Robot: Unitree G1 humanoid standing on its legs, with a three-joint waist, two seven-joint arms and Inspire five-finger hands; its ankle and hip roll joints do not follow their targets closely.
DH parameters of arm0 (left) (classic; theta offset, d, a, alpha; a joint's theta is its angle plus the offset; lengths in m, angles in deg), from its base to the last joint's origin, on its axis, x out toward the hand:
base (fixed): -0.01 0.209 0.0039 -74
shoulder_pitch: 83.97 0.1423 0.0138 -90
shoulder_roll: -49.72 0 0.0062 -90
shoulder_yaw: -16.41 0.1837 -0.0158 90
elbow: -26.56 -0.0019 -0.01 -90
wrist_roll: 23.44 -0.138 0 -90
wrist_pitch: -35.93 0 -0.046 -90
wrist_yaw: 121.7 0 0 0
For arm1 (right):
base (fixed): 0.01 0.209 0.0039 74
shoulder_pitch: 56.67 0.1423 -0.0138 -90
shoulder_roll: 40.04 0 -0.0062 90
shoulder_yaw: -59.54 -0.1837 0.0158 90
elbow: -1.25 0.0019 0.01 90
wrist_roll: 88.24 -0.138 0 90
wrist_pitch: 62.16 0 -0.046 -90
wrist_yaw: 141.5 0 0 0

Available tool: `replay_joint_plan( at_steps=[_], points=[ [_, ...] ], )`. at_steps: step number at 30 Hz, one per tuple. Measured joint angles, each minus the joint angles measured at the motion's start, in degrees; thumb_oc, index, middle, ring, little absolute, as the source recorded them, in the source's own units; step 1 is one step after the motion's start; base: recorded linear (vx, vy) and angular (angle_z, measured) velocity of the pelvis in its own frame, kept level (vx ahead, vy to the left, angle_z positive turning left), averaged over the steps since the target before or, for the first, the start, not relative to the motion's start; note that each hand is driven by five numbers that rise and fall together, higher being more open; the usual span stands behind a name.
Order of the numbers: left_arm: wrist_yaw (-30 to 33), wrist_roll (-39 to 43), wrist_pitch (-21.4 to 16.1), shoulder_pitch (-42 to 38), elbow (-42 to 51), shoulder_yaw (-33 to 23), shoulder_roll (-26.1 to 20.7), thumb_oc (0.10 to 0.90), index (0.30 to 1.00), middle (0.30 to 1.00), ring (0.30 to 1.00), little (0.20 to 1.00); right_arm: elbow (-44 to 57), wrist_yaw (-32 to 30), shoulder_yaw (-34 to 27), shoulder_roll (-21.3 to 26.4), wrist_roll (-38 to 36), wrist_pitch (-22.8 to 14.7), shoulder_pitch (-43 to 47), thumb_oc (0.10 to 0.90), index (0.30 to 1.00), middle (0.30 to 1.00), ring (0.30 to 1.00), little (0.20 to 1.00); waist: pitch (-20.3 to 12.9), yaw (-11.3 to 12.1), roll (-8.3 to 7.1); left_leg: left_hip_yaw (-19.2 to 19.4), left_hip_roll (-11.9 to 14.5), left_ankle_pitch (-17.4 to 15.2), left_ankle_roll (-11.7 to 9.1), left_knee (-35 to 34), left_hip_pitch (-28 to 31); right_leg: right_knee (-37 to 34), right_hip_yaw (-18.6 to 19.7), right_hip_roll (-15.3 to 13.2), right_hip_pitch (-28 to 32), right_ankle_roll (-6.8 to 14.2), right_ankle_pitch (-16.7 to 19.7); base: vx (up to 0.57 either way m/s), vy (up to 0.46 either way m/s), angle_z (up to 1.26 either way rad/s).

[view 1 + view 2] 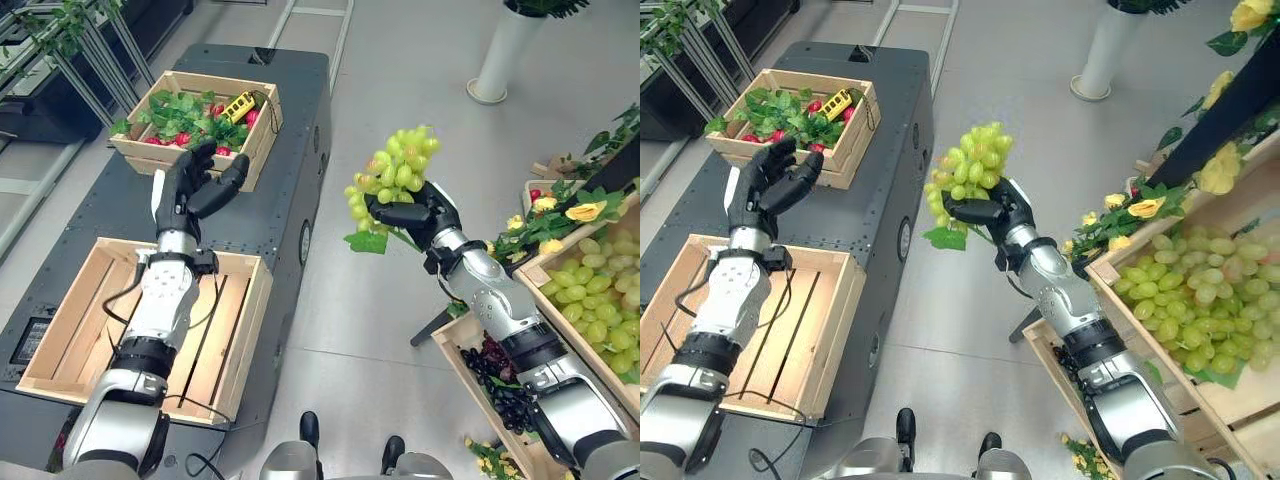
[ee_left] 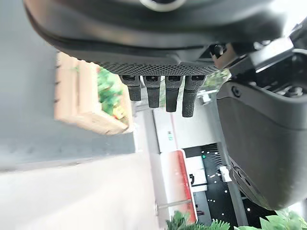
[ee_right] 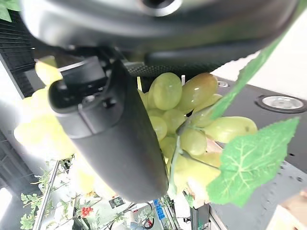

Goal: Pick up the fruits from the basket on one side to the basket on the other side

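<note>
right hand – clenched round green grapes, held over the floor between surface and right crates | left hand – released, above near crate – far crate beyond

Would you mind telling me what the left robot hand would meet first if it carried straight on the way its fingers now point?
Probably the wooden crate of leaves and red fruit. The left robot hand, open and empty, points at it over the dark table. Depth is unclear, so it might pass over the crate's near rim.
</note>
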Motion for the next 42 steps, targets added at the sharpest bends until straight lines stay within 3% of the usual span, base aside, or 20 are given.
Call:
replay_joint_plan(
  at_steps=[3, 7, 13, 22, 32, 38, 42],
  points=[
    [0.26, 0.01, -0.04, 3.92, 0.43, 0.0, 3.56, 0.8, 0.9, 0.9, 0.9, 0.9, 3.98, 3.62, -1.43, 0.01, 2.13, 0.01, -3.45, 0.4, 0.3, 0.3, 0.3, 0.3, -0.41, -0.74, -0.68, 1.64, 0.05, -0.01, 0.01, 0.0, 0.2, 0.0, 1.84, 0.0, -0.68, 0.11, 0.64, 0.02, 0.064, -0.35],
    [0.32, 0.02, 0.0, 7.82, 0.39, 0.1, 6.61, 0.8, 0.9, 0.9, 0.9, 0.9, 5.72, 7.29, -1.99, 0.18, 2.07, 0.78, -4.43, 0.4, 0.3, 0.3, 0.3, 0.3, -1.78, -2.74, -2.71, 2.95, 0.33, 0.0, -0.02, -0.01, 0.35, 0.0, 3.88, 0.27, -2.01, 0.2, 1.18, 0.01, 0.07, -0.29],
    [1.62, 0.12, 0.01, 9.58, -0.13, 0.18, 6.95, 0.8, 0.9, 0.9, 0.9, 0.9, 13.88, 11.48, -4.99, 2.61, 1.72, 3.39, -10.97, 0.4, 0.3, 0.3, 0.3, 0.3, -3.3, -4.82, -3.83, 6.99, 0.65, -0.02, 0.0, -0.02, 0.83, 0.0, 6.88, 0.42, -3.61, 0.08, 2.83, 0.01, 0.069, -0.36],
    [1.45, 0.12, 0.0, 10.96, -2.42, 0.19, 7.12, 0.8, 0.9, 0.9, 0.9, 0.9, 23.9, 18.32, -6.25, 7.72, 1.63, 7.65, -20.21, 0.4, 0.3, 0.3, 0.3, 0.3, -7.21, -10.64, -2.99, 11.41, 1.13, -0.18, 0.03, -0.1, 0.96, -0.02, 12.91, 1.02, -6.75, -0.02, 4.89, 0.01, 0.064, -0.38],
    [1.71, 0.01, -0.77, 11.84, -6.36, 0.62, 8.33, 0.8, 0.9, 0.9, 0.9, 0.9, 30.5, 25.13, -14.21, 13.88, -3.18, 14.16, -26.17, 0.4, 0.3, 0.3, 0.3, 0.3, -9.57, -18.89, -1.85, 16.14, 0.99, -1.29, 0.04, -0.5, 1.99, -0.04, 20.84, 1.79, -10.08, 0.41, 7.21, 0.0, 0.062, -0.44],
    [1.77, 0.09, -0.81, 11.84, -9.32, 0.63, 8.97, 0.8, 0.9, 0.9, 0.9, 0.9, 32.6, 25.54, -17.66, 17.14, -4.45, 14.78, -29.5, 0.4, 0.3, 0.3, 0.3, 0.3, -9.99, -22.75, -1.54, 17.91, 0.92, -1.4, -0.06, -0.51, 2.29, -0.03, 22.63, 2.12, -10.62, 0.44, 7.7, 0.01, 0.064, -0.17],
    [1.76, 0.16, -0.82, 11.87, -10.42, 0.62, 8.98, 0.8, 0.9, 0.9, 0.9, 0.9, 32.81, 26.28, -22.17, 19.3, -5.13, 14.77, -30.42, 0.4, 0.3, 0.3, 0.3, 0.3, -10.25, -23.47, -1.18, 19.7, 1.03, -1.62, -0.07, -0.51, 2.37, -0.03, 24.51, 2.29, -11.37, 0.59, 8.15, 0.0, 0.03, -0.22]
  ],
)
